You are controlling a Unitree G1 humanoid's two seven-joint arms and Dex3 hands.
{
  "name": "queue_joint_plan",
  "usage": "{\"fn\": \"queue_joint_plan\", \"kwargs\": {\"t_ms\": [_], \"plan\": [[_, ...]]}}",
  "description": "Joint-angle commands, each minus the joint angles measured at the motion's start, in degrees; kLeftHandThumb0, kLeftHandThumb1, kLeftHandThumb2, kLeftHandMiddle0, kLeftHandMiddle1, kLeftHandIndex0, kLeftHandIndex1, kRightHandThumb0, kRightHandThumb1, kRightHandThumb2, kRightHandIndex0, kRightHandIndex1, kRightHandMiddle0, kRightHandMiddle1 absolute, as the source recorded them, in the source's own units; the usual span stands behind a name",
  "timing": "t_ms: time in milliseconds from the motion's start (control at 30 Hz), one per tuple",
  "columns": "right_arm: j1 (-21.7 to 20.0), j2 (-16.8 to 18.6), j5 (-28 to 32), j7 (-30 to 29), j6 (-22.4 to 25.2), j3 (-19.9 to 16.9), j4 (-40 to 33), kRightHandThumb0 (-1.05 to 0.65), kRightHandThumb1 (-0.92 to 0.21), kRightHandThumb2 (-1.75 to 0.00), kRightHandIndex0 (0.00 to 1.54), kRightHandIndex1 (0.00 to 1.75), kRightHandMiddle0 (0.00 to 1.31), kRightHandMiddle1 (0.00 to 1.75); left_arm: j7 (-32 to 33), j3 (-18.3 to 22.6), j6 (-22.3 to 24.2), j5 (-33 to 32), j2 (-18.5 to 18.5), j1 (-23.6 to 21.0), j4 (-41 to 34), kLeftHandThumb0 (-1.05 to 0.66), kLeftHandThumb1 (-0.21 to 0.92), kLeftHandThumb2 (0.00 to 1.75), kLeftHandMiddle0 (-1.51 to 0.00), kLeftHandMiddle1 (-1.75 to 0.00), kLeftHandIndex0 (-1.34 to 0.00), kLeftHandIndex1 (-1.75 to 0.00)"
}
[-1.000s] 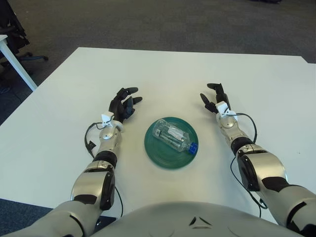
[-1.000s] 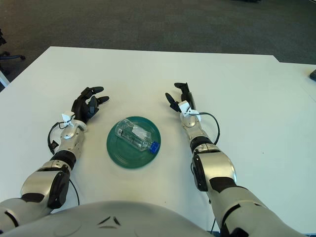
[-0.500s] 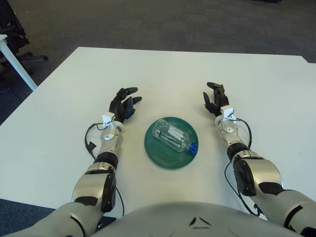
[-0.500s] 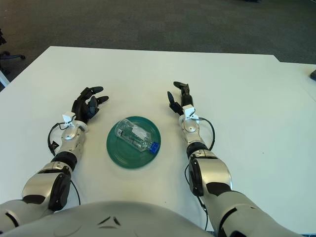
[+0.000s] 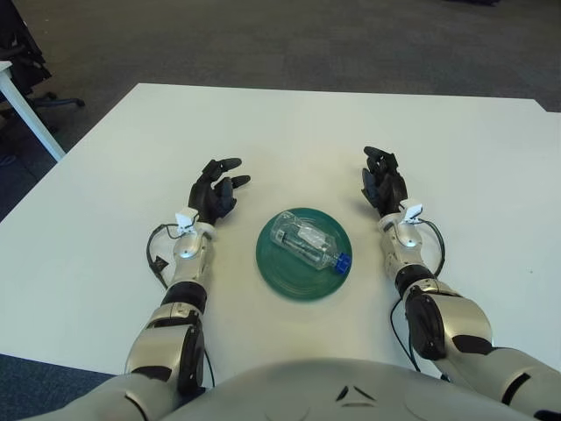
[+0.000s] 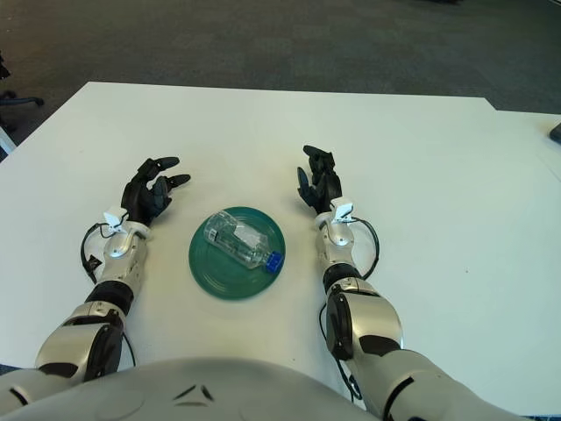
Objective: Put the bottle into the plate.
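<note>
A clear plastic bottle [image 5: 308,244] with a blue cap lies on its side in the green plate [image 5: 279,273] at the table's near middle. The cap points to the right and toward me. My left hand [image 5: 215,187] shows to the left of the plate, fingers spread and holding nothing. To the plate's right is my right hand [image 5: 382,178], also with relaxed fingers and nothing in them. Both hands are apart from the plate and the bottle.
The white table [image 5: 316,132] stretches far beyond the plate. A second white table's leg [image 5: 31,114] and an office chair base [image 5: 53,101] stand on the dark carpet at the far left. A dark object [image 6: 556,132] shows at the right edge.
My right hand has drawn back toward me and turned closer to the plate's right side. My left hand has shifted slightly left and back. The bottle and plate have not moved.
</note>
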Motion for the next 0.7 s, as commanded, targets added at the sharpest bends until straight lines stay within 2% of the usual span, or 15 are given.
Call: {"fn": "queue_joint_plan", "kwargs": {"t_ms": [0, 67, 167, 500, 667], "plan": [[4.46, 2.33, 3.13, 1.98, -0.87, -1.84, 1.21, -0.5, -0.83, -0.52, 0.6, 0.56, 0.09, 0.99, -0.54, 0.24, 1.4, -0.77, -0.84, 2.6, -1.7, -0.42, 0.77, 0.68, -0.75, -0.73, -0.53, -1.1], [4.77, 2.58, 4.57, 3.71, -0.89, -2.71, 0.72, -0.53, -0.85, -0.49, 0.58, 0.6, 0.1, 0.99, -0.66, 0.16, 1.08, -0.92, -1.17, 3.86, -3.57, -0.39, 0.86, 0.46, -0.74, -0.75, -0.47, -1.34], [5.17, 3.04, 6.26, 5.99, -1.28, -3.64, -0.22, -0.56, -0.88, -0.44, 0.56, 0.64, 0.11, 0.99, -0.54, -0.21, 0.26, -0.52, -1.54, 5.91, -6.6, -0.37, 0.9, 0.36, -0.74, -0.76, -0.44, -1.45], [8.28, 5.98, 8.54, 9.11, -5.04, -3.42, -6.99, -0.54, -0.9, -0.36, 0.54, 0.69, 0.14, 1.01, -0.21, -1.32, 0.19, -0.05, -3.07, 10.24, -14.03, -0.36, 0.92, 0.31, -0.74, -0.77, -0.42, -1.5], [9.83, 6.3, 8.51, 8.74, -6.45, -3.1, -9.49, -0.52, -0.82, -0.49, 0.53, 0.72, 0.16, 1.03, 0.39, -1.54, -1.17, 0.26, -4.17, 11.83, -16.3, -0.36, 0.92, 0.31, -0.73, -0.77, -0.43, -1.5]]}}
